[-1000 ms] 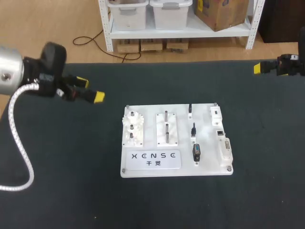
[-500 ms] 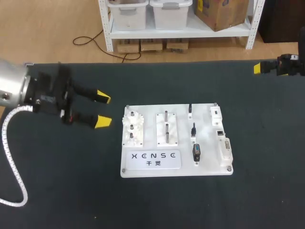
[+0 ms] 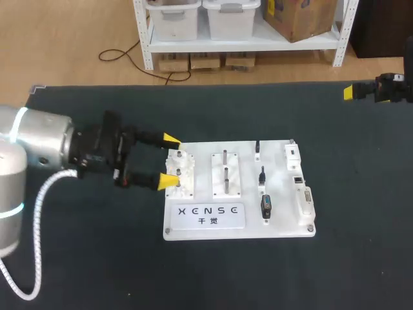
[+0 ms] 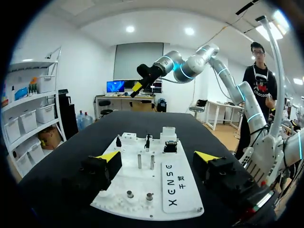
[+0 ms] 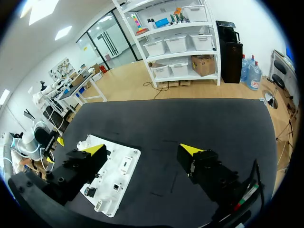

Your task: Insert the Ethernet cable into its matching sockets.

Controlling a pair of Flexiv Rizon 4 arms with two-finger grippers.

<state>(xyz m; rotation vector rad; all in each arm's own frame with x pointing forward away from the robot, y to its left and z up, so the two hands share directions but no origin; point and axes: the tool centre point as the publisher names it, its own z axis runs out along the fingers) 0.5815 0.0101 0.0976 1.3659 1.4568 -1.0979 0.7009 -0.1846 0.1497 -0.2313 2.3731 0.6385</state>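
The white connector board [image 3: 239,223] lies mid-table. On its right half stand small black plug pieces [image 3: 265,206] and white socket blocks [image 3: 304,201]; I cannot tell which is the Ethernet cable. My left gripper [image 3: 170,159] is open, its yellow tips over the board's left edge, around the white gear block [image 3: 180,175]. From the left wrist, the gripper [image 4: 156,159] hangs low over the board [image 4: 183,192] with nothing between its fingers. My right gripper [image 3: 349,92] is at the table's far right, away from the board. It [image 5: 142,149] is open and empty, above the black mat.
Three metal pegs [image 3: 225,169] stand on a white block in the board's middle. The black mat [image 3: 97,258] surrounds the board on all sides. My left arm's white hose [image 3: 35,213] loops over the table's left part.
My left arm has swung right and nearer, from the far left of the table to the board's left edge, staying open. The right arm has not moved.
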